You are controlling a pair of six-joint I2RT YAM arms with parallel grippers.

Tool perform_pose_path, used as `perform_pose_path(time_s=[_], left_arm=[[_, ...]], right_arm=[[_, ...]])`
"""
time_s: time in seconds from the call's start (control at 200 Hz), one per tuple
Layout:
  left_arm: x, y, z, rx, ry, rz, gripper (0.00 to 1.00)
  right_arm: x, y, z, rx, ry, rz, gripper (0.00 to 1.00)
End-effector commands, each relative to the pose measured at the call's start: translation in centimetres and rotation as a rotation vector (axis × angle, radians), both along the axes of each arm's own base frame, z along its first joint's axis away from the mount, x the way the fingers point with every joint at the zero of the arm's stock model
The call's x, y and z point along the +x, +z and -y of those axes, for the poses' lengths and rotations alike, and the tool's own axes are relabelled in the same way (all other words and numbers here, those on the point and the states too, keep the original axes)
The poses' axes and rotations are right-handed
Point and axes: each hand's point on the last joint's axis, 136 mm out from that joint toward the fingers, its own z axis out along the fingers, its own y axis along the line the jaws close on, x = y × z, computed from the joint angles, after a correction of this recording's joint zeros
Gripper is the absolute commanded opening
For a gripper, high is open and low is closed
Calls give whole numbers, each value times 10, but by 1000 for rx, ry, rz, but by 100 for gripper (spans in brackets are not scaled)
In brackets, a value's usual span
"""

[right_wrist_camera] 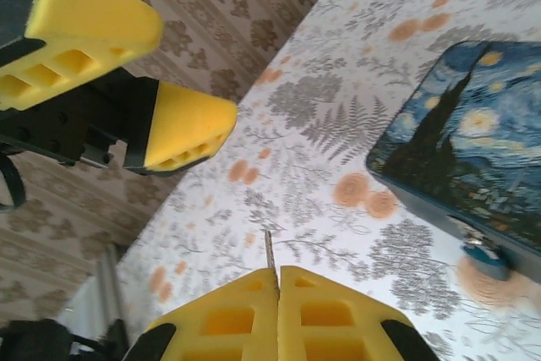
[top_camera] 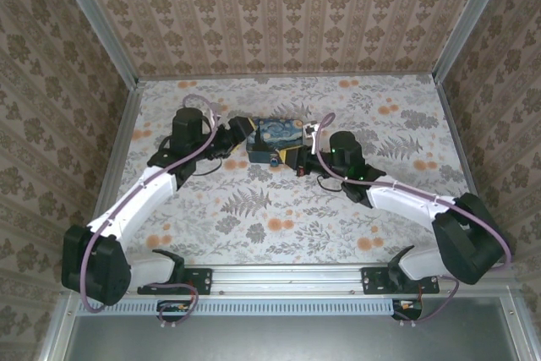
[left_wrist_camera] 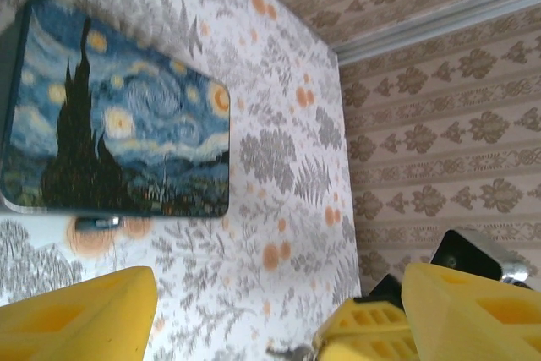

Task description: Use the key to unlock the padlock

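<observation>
1. right gripper [right_wrist_camera: 277,275] is clenched on the key [right_wrist_camera: 269,251]. a thin blade pokes out past the pads, so it looks pinched at the head to leave the tip free for the left gripper.
2. padlock [right_wrist_camera: 483,256] hangs low on the near side of the starry night tin [right_wrist_camera: 473,141], just above the table [top_camera: 338,209] and apart from the key. can't tell which way the keyhole faces.
3. the blade is not lined up with the lock, so i judge this as the step of passing the key to the left gripper, with insertion not yet done.
4. left gripper [left_wrist_camera: 279,285] is released, with fingers spread and nothing between them. it sits near the tin's left end, likely ready to take the key from the right gripper.
</observation>
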Motion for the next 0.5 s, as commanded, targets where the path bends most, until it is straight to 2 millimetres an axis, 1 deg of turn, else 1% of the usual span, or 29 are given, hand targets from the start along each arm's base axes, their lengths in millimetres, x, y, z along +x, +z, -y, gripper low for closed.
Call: perform_pose_path(time_s=[0.0, 0.06, 0.1, 0.11, 0.12, 0.28, 0.495], left_arm=[[-15, -5, 12, -41, -54, -140, 78], [-18, -7, 18, -51, -62, -167, 78], [-16, -7, 19, -59, -53, -179, 77], [-21, -8, 26, -59, -74, -184, 77], [-23, -8, 28, -60, -79, -187, 77], [-25, -10, 48, -83, -95, -232, 76], [-27, -18, 63, -92, -90, -266, 70]], right_arm=[[1, 3, 10, -160, -54, 122, 0], [-2, 4, 10, -204, -68, 166, 0], [-3, 5, 10, -230, -80, 193, 0], [-3, 6, 9, -236, -82, 202, 0], [-3, 6, 9, -244, -86, 207, 0], [-7, 13, 4, -352, -139, 325, 0], [-12, 23, -1, -419, -178, 425, 0]])
